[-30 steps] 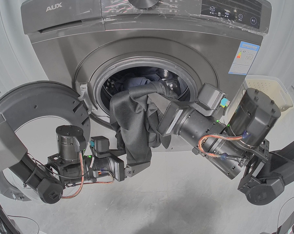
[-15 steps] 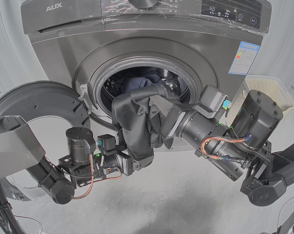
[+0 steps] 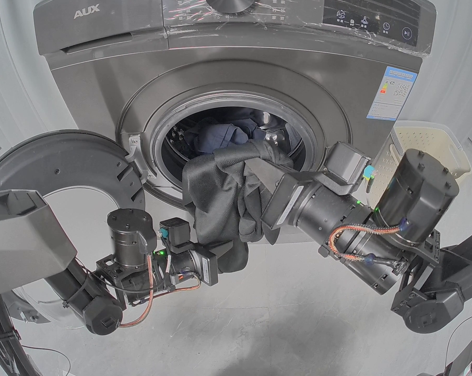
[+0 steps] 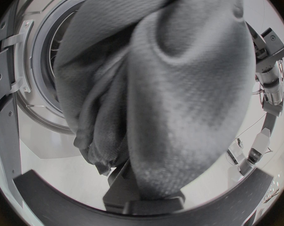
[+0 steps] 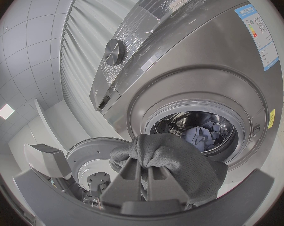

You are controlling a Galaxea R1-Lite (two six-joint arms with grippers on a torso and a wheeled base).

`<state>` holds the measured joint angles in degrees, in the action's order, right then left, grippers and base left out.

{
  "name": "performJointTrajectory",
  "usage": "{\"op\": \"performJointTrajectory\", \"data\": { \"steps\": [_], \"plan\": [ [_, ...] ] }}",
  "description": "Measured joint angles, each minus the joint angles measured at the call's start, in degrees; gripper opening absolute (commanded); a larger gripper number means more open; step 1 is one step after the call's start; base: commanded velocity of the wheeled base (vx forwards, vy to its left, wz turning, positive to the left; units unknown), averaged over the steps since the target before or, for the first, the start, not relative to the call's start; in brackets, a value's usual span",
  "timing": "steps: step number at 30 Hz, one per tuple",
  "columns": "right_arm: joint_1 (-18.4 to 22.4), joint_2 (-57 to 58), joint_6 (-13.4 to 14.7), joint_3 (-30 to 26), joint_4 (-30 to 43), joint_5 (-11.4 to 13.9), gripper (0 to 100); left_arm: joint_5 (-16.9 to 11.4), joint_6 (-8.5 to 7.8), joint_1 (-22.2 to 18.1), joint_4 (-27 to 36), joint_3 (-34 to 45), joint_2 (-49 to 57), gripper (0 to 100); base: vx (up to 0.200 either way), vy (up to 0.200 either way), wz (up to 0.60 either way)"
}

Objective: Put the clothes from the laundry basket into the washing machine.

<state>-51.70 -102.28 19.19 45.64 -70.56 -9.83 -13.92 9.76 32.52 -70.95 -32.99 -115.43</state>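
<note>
A black garment hangs out of the open drum of the grey washing machine. My right gripper is shut on the garment's top fold at the drum's lower rim; its two fingers pinch the cloth. My left gripper is at the left side of the garment's lower part, closing on the cloth, and the lower end hangs down behind and past its fingers. Blue clothes lie inside the drum. The cream laundry basket stands to the right of the machine.
The round door is swung open on the left, close behind my left arm. Bare grey floor lies in front of the machine. A curtain hangs behind it.
My left gripper has gone from wide open to closing on the garment's lower part. My right gripper has shifted slightly down and right with the top fold.
</note>
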Motion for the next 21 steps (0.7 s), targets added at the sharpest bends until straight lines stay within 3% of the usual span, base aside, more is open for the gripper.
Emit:
{"op": "performJointTrajectory", "data": {
  "steps": [5, 6, 14, 21],
  "plan": [
    [0.02, -0.01, 0.02, -0.63, -0.02, 0.2, 0, 0.0, 0.0, 2.56, 0.01, 3.17, 3.58, 0, 0.0, 0.0, 0.0],
    [0.07, -0.01, 0.02, -1.0, -0.02, 0.3, 100, -0.01, 0.05, 3.24, 0.01, 4.28, 4.74, 0, 0.0, 0.0, 0.0],
    [0.52, -0.09, -1.07, -6.01, -3.34, 1.95, 100, -0.17, 1.07, 6.08, -3.04, 11.89, 13.2, 0, 0.0, 0.0, 0.0],
    [0.27, 0.43, -2.94, -11.47, -4.13, 2.17, 100, -0.22, 2.27, 6.34, -3.28, 11.06, 18.52, 0, 0.0, 0.0, 0.0]
  ]
}}
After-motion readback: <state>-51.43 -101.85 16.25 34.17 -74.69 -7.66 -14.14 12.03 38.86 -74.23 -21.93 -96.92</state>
